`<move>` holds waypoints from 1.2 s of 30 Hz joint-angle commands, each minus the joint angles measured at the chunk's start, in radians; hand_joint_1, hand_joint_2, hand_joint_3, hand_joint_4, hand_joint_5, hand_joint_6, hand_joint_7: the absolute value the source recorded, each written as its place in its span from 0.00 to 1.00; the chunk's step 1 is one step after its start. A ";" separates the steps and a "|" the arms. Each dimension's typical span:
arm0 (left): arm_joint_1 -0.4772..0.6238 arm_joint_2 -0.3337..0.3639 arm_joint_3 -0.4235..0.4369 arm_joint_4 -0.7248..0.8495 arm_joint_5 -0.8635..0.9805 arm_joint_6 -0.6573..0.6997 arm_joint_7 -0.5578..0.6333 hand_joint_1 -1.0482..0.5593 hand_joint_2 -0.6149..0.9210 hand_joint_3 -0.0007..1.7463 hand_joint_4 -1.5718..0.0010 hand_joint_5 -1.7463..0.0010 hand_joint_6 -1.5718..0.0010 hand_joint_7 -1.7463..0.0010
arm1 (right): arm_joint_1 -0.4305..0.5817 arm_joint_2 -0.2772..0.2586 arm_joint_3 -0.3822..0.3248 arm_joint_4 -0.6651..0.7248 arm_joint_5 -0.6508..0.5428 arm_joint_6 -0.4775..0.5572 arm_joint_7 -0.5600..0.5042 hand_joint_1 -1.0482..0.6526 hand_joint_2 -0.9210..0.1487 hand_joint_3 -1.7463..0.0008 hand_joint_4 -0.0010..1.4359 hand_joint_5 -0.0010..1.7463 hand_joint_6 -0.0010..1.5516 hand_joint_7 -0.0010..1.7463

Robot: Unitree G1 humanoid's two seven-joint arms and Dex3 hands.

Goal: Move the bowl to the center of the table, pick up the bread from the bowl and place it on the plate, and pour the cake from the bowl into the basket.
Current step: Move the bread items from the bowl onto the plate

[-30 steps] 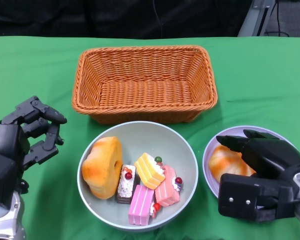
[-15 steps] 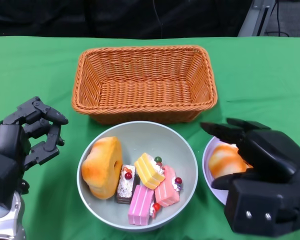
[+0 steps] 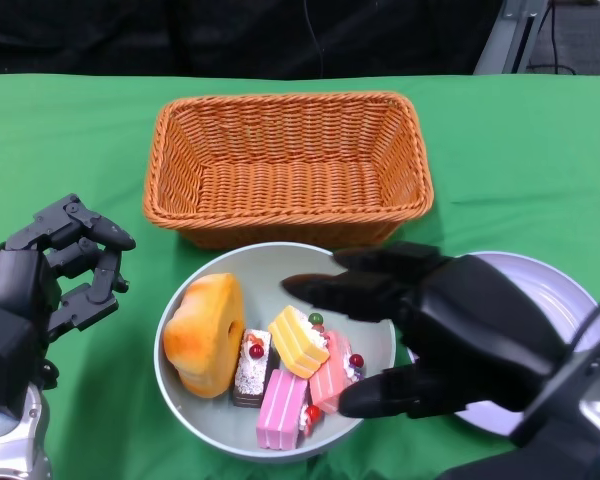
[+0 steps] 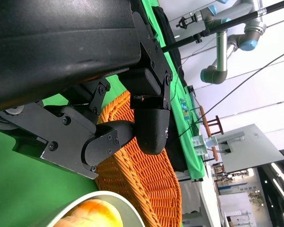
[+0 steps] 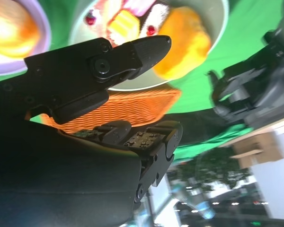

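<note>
Overhead, right hand above bowl, no labels

My left hand and right hand are black, blocky, screw-studded shells on silver wrists, right one cabled.

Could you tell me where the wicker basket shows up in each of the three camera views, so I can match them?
Head view: the basket sits at upper centre, just behind the bowl.
Right wrist view: an orange strip of it shows mid-frame, between the black fingers of the right hand.
Left wrist view: its woven wall runs through the lower middle, partly behind the left hand.
Shared landmark: the bowl's pale rim beside the basket.
</note>
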State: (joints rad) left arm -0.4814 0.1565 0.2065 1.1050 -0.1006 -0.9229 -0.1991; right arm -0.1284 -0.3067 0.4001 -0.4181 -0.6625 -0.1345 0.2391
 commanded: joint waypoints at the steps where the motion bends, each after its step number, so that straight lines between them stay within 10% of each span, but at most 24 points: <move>1: 0.003 0.019 0.007 -0.011 -0.007 0.009 -0.011 0.58 0.83 0.53 0.51 0.03 0.51 0.25 | -0.056 0.021 0.041 0.072 -0.035 -0.068 -0.043 0.21 0.07 1.00 0.37 0.07 0.39 0.02; 25: 0.014 0.008 0.058 -0.041 -0.109 0.055 -0.126 0.56 0.85 0.48 0.50 0.00 0.53 0.21 | -0.229 0.147 0.189 0.575 -0.318 -0.269 -0.542 0.28 0.11 1.00 0.52 0.01 0.47 0.00; 36: 0.009 0.014 0.101 -0.043 -0.181 0.103 -0.228 0.57 0.94 0.31 0.50 0.00 0.53 0.21 | -0.292 0.153 0.223 0.655 -0.354 -0.287 -0.648 0.26 0.10 1.00 0.48 0.00 0.45 0.00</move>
State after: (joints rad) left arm -0.4758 0.1533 0.2988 1.0691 -0.2765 -0.8265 -0.4233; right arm -0.4006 -0.1487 0.6170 0.2231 -1.0080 -0.4120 -0.3885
